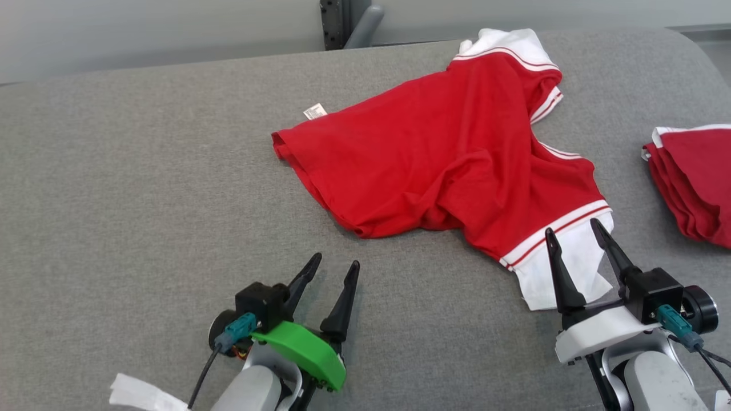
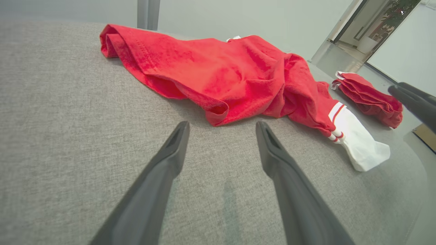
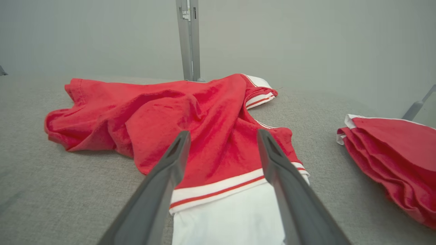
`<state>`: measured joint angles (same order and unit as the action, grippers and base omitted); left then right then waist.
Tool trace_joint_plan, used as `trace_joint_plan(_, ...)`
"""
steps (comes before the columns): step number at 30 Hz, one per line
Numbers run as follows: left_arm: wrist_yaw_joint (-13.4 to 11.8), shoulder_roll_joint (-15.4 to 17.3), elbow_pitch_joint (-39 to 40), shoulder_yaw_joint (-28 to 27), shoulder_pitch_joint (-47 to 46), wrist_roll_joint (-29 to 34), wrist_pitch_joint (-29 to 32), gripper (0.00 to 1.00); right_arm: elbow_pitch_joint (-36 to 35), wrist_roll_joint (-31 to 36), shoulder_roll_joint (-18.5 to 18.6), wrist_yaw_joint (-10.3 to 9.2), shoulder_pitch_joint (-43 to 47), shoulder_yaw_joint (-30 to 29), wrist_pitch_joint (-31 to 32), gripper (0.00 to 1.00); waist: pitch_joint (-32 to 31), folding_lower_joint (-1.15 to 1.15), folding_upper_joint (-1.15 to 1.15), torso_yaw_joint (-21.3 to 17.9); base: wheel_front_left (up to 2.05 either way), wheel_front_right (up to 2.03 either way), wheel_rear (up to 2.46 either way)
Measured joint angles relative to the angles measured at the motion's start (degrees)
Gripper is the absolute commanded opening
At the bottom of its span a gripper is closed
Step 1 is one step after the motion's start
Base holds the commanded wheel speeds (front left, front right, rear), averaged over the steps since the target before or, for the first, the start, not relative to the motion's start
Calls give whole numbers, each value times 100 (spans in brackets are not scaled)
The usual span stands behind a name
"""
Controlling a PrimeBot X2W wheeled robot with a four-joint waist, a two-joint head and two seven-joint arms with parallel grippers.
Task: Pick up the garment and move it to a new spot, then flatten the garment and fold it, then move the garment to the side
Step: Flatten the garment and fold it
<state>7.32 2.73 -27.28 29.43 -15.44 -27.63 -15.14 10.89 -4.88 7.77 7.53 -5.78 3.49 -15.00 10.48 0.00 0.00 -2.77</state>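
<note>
The garment (image 1: 451, 154) is a red shirt with white striped sleeve ends, lying rumpled on the grey padded table (image 1: 143, 171), right of centre. It also lies ahead of the fingers in the left wrist view (image 2: 221, 78) and spreads under them in the right wrist view (image 3: 190, 115). My right gripper (image 1: 574, 231) stands open above the near white sleeve end (image 1: 562, 268), nothing between its fingers; the sleeve (image 3: 224, 221) shows below the jaws. My left gripper (image 1: 336, 264) is open over bare fabric, a little short of the shirt's near hem (image 2: 218, 114).
A second red garment (image 1: 694, 182), folded in a stack, lies at the table's right edge. A small white label (image 1: 314, 111) sits by the shirt's far hem. A grey post (image 1: 342, 23) stands behind the table. A white strip (image 1: 143, 394) hangs by my left forearm.
</note>
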Motion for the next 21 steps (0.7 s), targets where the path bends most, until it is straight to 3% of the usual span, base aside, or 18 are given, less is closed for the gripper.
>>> trace_joint_plan(12,0,0,-622,44,-639,-242,1,100,-108,-2,-91,0,-214,-69,-4,100,595,0,0,-537,0,0,0)
trace_joint_plan(19,0,-1,-528,-237,-772,-165,1,100,-183,-2,-167,0,-294,-57,-4,100,779,0,0,-744,0,0,0)
trace_joint_plan(20,1,-2,-477,-293,-772,-120,1,92,-185,-3,-169,0,-304,-64,-4,100,806,0,0,-771,0,0,0)
trace_joint_plan(21,0,-1,-438,-334,-772,-66,1,35,-185,-4,-169,0,-316,-66,-4,100,831,0,0,-795,0,0,0)
